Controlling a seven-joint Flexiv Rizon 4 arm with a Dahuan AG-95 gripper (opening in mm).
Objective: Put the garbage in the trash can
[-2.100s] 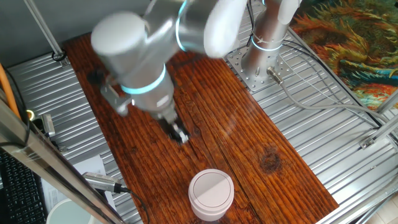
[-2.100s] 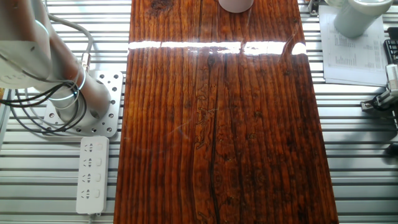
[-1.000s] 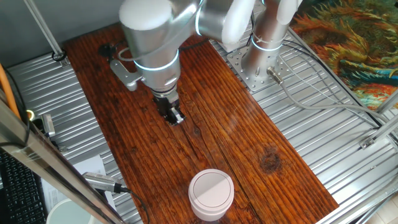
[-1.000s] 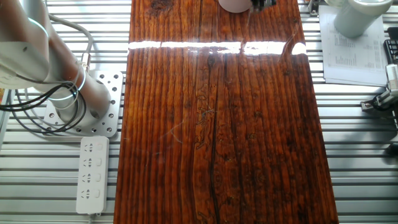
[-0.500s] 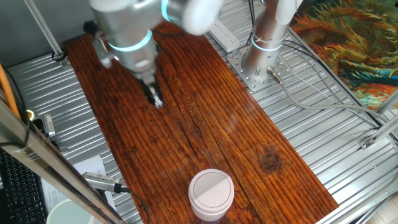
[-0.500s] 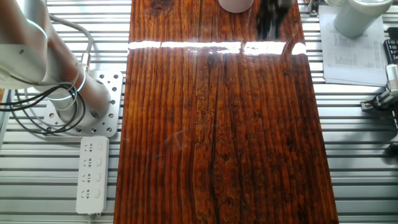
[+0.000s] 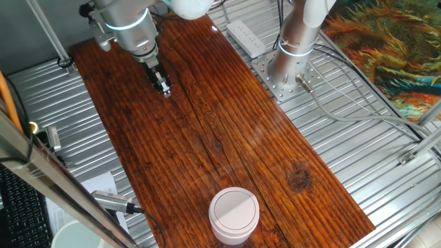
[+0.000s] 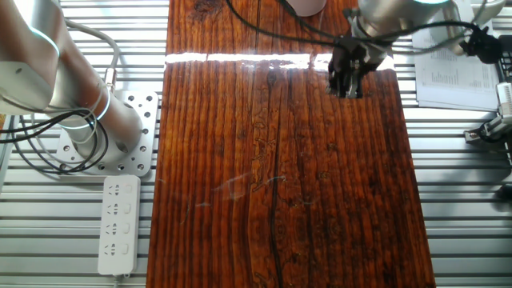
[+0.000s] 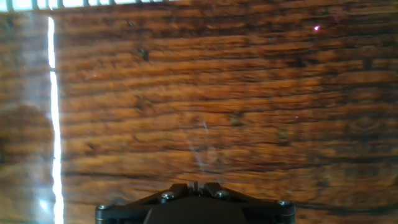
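Observation:
The trash can (image 7: 234,214), a small round pale can with a flat white lid, stands at the near end of the wooden board; only its edge shows at the top of the other fixed view (image 8: 306,6). My gripper (image 7: 165,89) hangs over the far left part of the board, well away from the can. It shows near the bright glare strip in the other fixed view (image 8: 347,86). In the hand view the fingertips (image 9: 186,185) sit pressed together over bare wood. No paper wad shows between them or on the board; the garbage is out of view.
The arm's base (image 7: 292,63) stands on the metal table right of the board. A power strip (image 8: 118,223) lies beside it. A plain white bucket rim (image 7: 72,235) and papers (image 8: 456,68) sit off the board on the other side.
My gripper has moved along the board away from the trash can, towards the far left end, and has come into the other fixed view. Its jaws have stayed together.

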